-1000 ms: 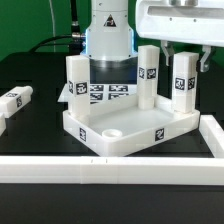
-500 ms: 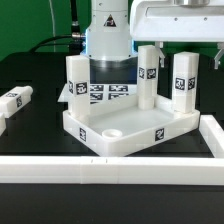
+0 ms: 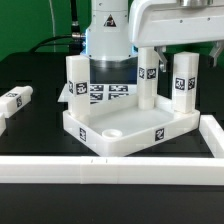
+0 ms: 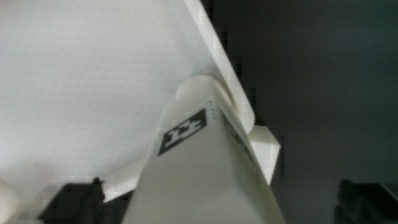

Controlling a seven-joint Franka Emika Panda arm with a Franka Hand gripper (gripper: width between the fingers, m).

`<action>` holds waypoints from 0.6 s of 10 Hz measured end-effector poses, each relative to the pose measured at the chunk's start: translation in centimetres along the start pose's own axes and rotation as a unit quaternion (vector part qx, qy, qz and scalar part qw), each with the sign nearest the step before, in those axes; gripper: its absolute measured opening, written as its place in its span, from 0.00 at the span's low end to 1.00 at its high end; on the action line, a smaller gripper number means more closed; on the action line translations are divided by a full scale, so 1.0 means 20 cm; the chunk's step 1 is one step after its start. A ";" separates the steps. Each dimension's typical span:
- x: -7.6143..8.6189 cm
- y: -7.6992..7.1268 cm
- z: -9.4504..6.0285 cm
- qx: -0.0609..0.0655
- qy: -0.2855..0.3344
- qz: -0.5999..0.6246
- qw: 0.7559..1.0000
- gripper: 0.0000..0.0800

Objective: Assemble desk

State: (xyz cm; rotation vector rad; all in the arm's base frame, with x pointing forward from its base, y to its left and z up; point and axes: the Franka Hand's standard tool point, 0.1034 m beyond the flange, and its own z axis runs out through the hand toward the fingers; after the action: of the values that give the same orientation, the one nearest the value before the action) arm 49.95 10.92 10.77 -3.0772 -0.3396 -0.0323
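White top (image 3: 95,138) bears three legs (image 3: 75,80), fourth leg (image 3: 18,99) loose.

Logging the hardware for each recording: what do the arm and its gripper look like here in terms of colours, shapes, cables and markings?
The arm's base column is white and rounded, with a light-blue glowing band low on it. Thin black cables run beside it. The gripper has a boxy white-grey body in the exterior view. Its fingers look almost black in the wrist view. A triangular warning sticker is visible on the base column.
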 end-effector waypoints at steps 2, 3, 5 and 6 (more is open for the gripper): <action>0.00 0.01 0.00 -0.004 -0.001 -0.074 0.997 0.81; 0.00 0.02 0.00 -0.005 -0.002 -0.123 0.992 0.81; 0.00 0.03 0.00 -0.009 -0.003 -0.158 0.987 0.81; 0.00 0.04 0.00 -0.009 -0.003 -0.153 0.988 0.81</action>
State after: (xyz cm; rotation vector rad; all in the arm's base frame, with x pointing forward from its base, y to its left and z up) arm 50.08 10.22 10.76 -3.0100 -0.8124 -0.0369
